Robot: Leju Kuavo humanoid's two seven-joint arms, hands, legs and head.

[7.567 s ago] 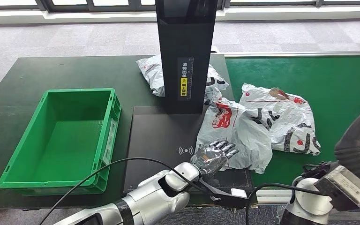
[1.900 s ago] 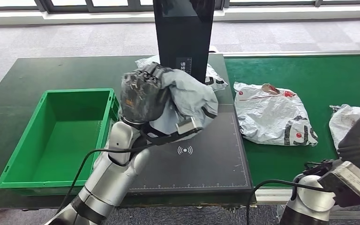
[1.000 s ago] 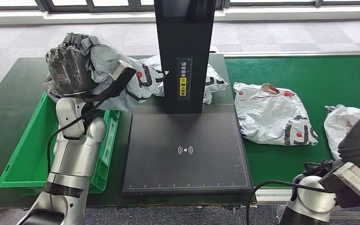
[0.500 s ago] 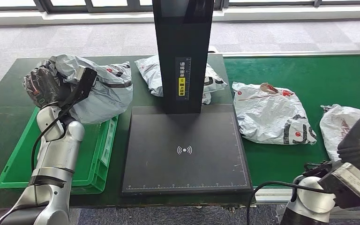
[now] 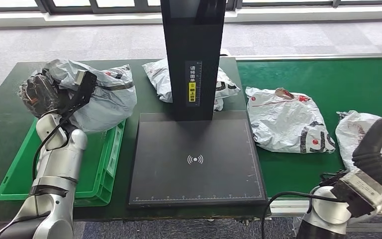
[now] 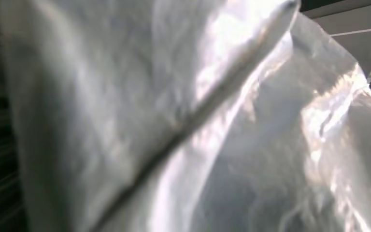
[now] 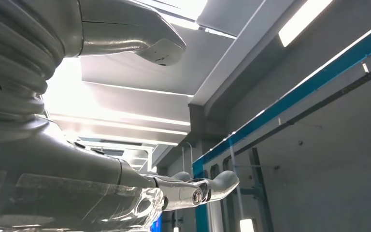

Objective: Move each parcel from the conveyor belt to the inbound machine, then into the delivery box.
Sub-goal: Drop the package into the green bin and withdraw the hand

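Note:
My left hand point(image 5: 40, 94) grips a grey plastic parcel point(image 5: 104, 99) and holds it over the far end of the green delivery box point(image 5: 107, 164). Up close in the left wrist view, the parcel's crinkled plastic point(image 6: 222, 121) hides the fingers. The black inbound machine has a flat platform point(image 5: 196, 159) and a tall column point(image 5: 194, 55); nothing lies on the platform. Two white parcels point(image 5: 286, 119) point(image 5: 363, 134) lie on the green conveyor belt point(image 5: 338, 79). My right hand point(image 7: 125, 179) holds nothing, its fingers stretched out and pointing toward the ceiling.
Another white parcel point(image 5: 159, 77) lies on the dark table point(image 5: 10, 114) behind the machine's column. My right forearm point(image 5: 368, 189) hangs at the lower right, off the belt's near edge.
My left hand lifted the grey parcel off the platform's right edge and carried it left to above the box, sinking slightly in the last half second. The belt parcels drifted left.

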